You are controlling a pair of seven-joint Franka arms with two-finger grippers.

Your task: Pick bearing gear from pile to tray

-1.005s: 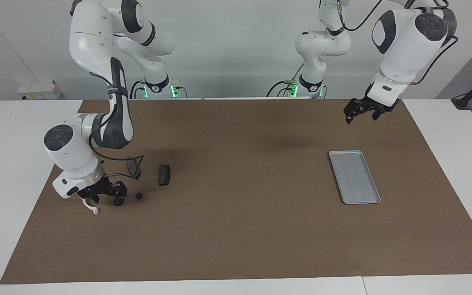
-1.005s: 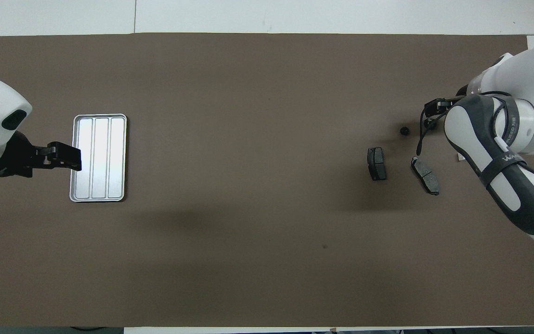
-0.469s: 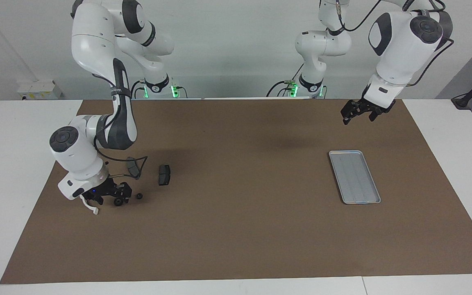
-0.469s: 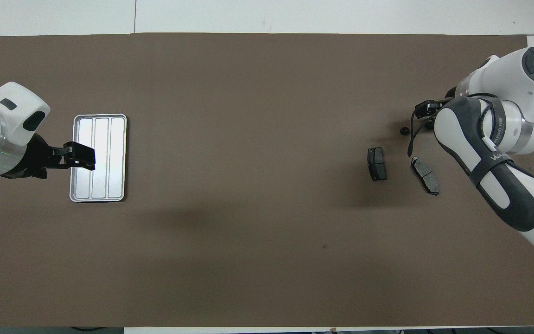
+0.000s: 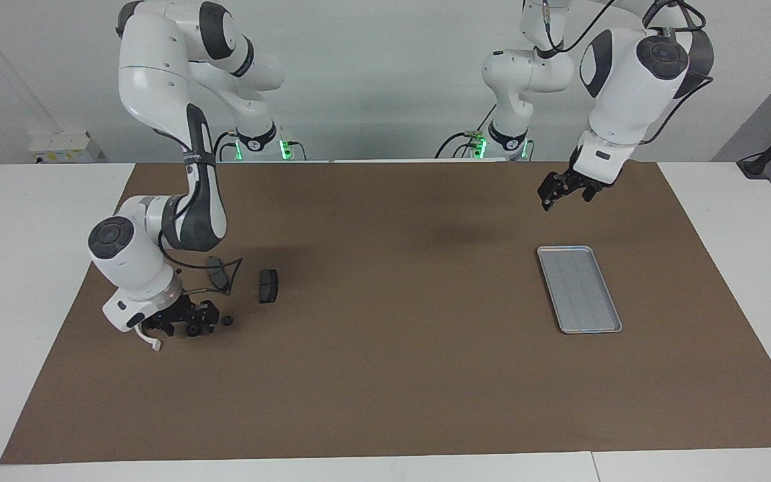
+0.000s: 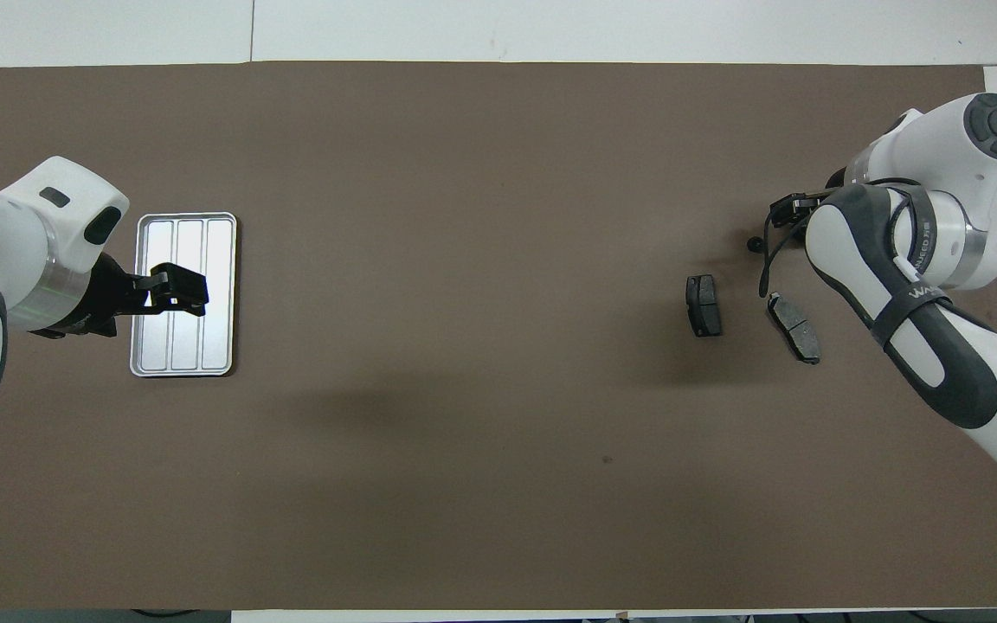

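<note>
Gear [image 5: 227,321], seemingly small black round, just beside right pincer [image 5: 193,328].

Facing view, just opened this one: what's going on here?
The right claw is down at the pile, open, at a small black round piece beside the white bracket. I cannot tell whether it touches the piece. Another round piece and two dark plates lie nearby. The left claw waits in the air, open, near the tray, which has nothing in it.

Bright, even overhead light; soft arm shadows on the brown mat [image 5: 385,375]; tray [image 6: 220,294] glares.
</note>
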